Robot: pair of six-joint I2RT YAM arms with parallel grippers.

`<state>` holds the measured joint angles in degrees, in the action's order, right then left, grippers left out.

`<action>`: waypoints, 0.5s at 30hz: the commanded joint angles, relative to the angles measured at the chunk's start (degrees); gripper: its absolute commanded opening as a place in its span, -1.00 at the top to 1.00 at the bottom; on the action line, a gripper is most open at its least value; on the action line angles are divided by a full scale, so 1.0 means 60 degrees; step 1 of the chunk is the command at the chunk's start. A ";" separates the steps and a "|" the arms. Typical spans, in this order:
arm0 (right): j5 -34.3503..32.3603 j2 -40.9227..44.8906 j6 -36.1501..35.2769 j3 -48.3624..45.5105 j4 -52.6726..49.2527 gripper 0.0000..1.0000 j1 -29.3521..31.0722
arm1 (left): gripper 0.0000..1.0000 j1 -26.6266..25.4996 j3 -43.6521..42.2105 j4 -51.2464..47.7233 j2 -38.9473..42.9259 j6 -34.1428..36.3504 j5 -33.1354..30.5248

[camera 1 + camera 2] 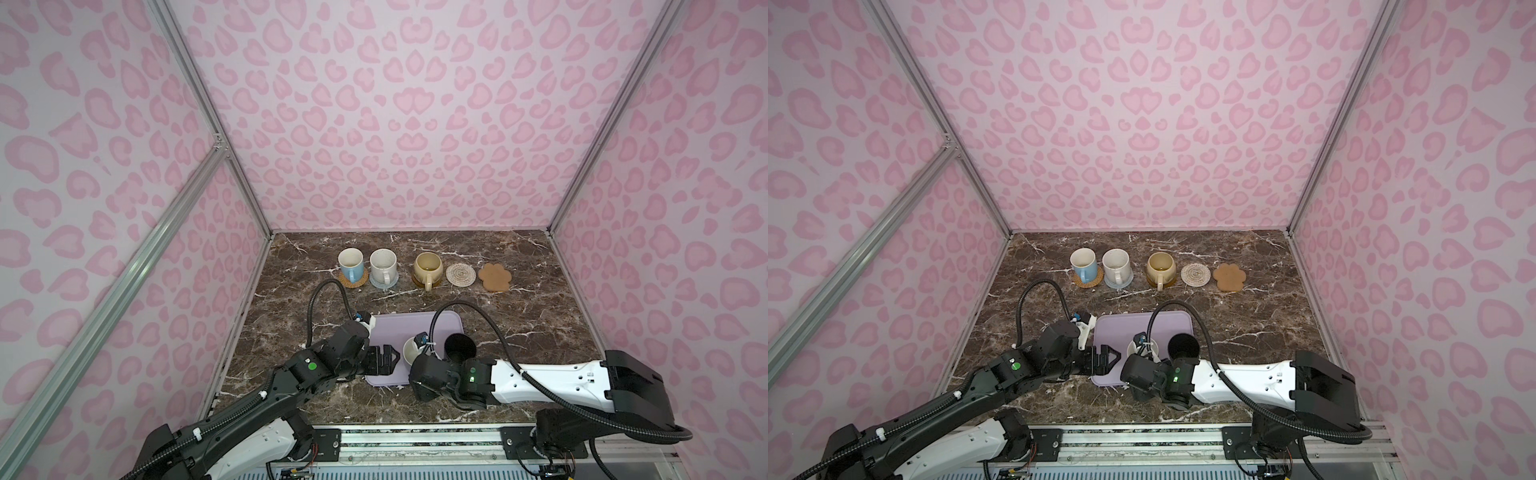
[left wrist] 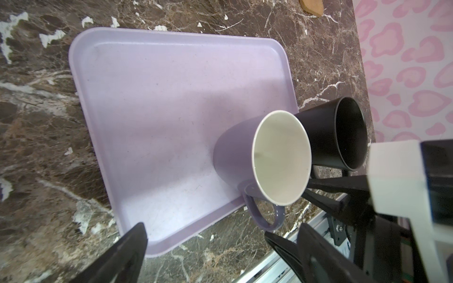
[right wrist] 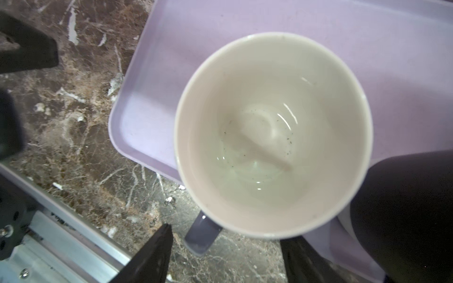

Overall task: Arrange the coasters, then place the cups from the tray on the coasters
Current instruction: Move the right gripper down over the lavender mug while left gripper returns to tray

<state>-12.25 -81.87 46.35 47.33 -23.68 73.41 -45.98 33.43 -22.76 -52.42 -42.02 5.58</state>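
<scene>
one tray held two: lavender cup, its handle between right gripper's parted jaws, ungripped; black cup just beside. left gripper gaped wide, empty, near the lavender cup. five coasters lay well beyond both grippers: three bore cups, two bare.

Two robot arms reach in low and nearly meet at the middle. The left arm comes in from the left with its wrist tilted halfway down; the left jaws are spread wide, pointing toward the right arm's wrist. The right arm lies almost level from the right, wrist bent downward, the right jaws parted and angled down.
</scene>
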 commanded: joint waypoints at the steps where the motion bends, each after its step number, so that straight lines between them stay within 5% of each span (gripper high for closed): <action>1: -0.0390 -0.0241 0.0070 0.0108 0.0055 -0.39 -0.0058 | -0.94 0.0008 -0.0125 0.0337 0.0034 -0.0237 0.0008; 8: -0.0474 -0.0372 -0.0022 -0.0051 -0.0003 -0.04 -0.0518 | -0.92 -0.0033 -0.0276 0.0296 0.0555 -0.0378 -0.0129; 15: -0.0402 -0.0587 -0.0635 -0.0229 0.1066 0.03 -0.0596 | -0.92 -0.0036 -0.0188 0.0103 0.0500 -0.0378 -0.0260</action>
<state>-13.91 -84.47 44.49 46.54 -21.52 69.76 -46.19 31.90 -22.61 -48.84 -43.90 4.64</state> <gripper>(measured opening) 0.489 0.960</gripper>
